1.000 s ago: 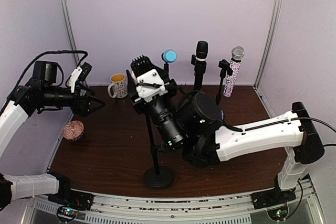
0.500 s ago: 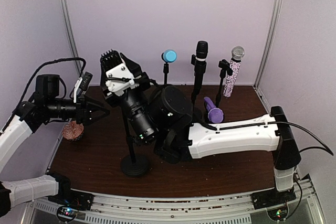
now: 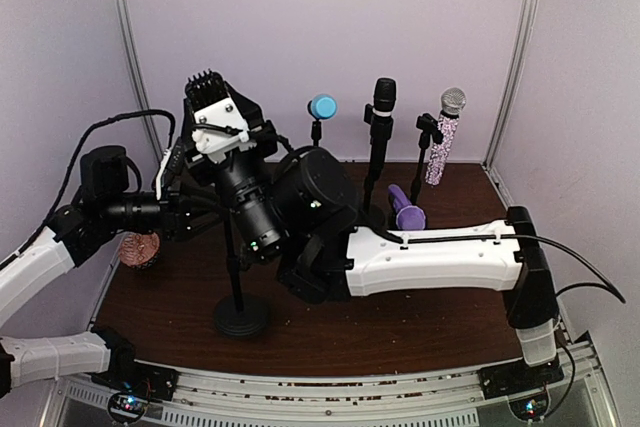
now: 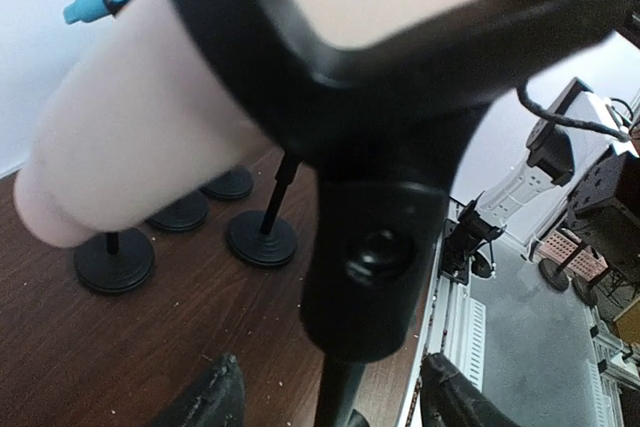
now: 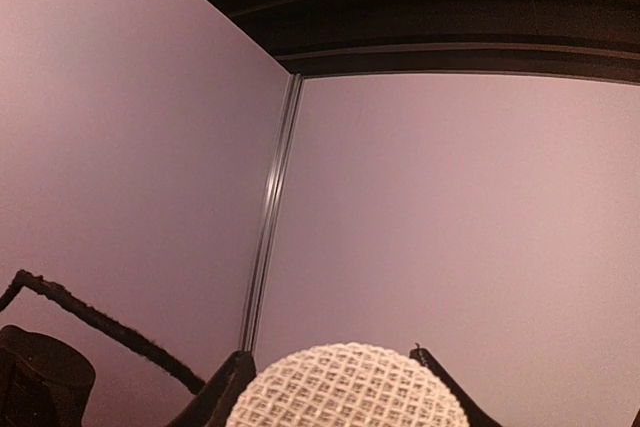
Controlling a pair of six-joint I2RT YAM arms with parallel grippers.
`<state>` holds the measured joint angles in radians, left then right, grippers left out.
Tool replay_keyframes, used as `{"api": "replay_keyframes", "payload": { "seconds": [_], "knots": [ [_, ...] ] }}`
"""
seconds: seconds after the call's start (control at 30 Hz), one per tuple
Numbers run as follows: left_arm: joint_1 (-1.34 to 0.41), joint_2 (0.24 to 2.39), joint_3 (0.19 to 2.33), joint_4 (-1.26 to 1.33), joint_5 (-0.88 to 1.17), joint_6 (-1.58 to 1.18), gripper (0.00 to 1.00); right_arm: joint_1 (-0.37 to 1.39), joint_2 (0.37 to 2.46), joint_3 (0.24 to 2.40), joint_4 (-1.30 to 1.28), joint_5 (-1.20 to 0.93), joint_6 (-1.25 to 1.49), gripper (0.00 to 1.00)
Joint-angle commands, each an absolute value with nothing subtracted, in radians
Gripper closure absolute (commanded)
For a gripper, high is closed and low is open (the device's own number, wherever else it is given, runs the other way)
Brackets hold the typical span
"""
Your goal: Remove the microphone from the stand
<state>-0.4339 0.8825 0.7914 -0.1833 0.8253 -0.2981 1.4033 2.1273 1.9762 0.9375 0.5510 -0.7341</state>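
Observation:
The microphone (image 4: 150, 137) has a cream body and sits in the black clip (image 4: 400, 67) of its stand (image 3: 240, 315). My right gripper (image 3: 207, 97) reaches across from the right and is shut on the microphone's cream mesh head (image 5: 345, 387), which hides it in the top view. Low on the left, my left gripper (image 3: 212, 209) has come in level at the stand's pole (image 4: 338, 397). Its jaws stand apart on either side of the pole, with a gap on each side. The stand's round base rests on the brown table (image 3: 420, 317).
Three more microphones stand on stands at the back: a blue one (image 3: 322, 107), a black one (image 3: 384, 97) and a sparkly one (image 3: 445, 137). A purple microphone (image 3: 405, 209) lies on the table. A pink cupcake-like object (image 3: 138, 249) sits at the left edge.
My right arm has carried the microphone and its stand leftward across the table. My left gripper has moved right around the pole, and its jaws have narrowed.

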Motion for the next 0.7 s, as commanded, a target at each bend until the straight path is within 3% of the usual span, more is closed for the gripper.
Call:
{"api": "replay_keyframes", "payload": {
  "seconds": [0.0, 0.17, 0.4, 0.53, 0.67],
  "knots": [
    [-0.469, 0.887, 0.794, -0.066, 0.791, -0.334, 0.38, 1.41, 2.126, 2.058, 1.037, 0.541, -0.74, 1.0],
    [-0.471, 0.874, 0.78, -0.055, 0.782, -0.385, 0.43, 1.408, 2.14, 2.062, 1.039, 0.538, -0.746, 1.0],
    [-0.472, 0.89, 0.756, 0.004, 0.81, -0.421, 0.79, 1.41, 2.168, 2.13, 1.037, 0.534, -0.738, 1.0],
    [-0.472, 0.89, 0.766, 0.017, 0.784, -0.456, 0.87, 1.413, 2.164, 2.119, 1.041, 0.525, -0.753, 1.0],
    [-0.472, 0.884, 0.778, 0.024, 0.744, -0.48, 1.0, 1.416, 2.153, 2.089, 1.05, 0.516, -0.763, 1.0]
  ]
}}
